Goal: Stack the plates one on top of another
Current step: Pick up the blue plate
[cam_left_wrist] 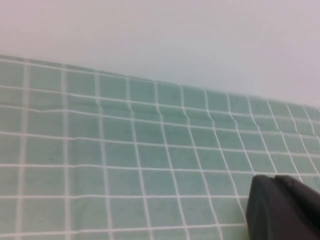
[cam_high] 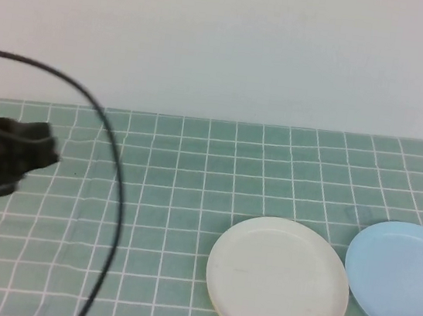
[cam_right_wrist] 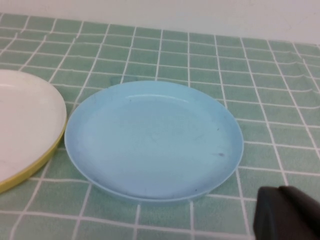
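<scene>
High view has the white plate [cam_high: 277, 280] already sitting on the yellow plate [cam_right_wrist: 30, 167], blue plate [cam_high: 398, 280] just beside them. Left gripper [cam_high: 9, 151] hangs far left, right gripper [cam_right_wrist: 287, 212] near the blue one, both closed, empty. A closed-jaw grab could shove the blue plate into the stack.

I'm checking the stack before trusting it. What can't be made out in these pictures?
- Yellow plate: only a rim sliver under the white plate, both views.
- Light blue plate: cut off by the high view's right edge.
- Left tool: only a dark corner, left wrist view.
- Right tool: likewise; absent from high view.
</scene>
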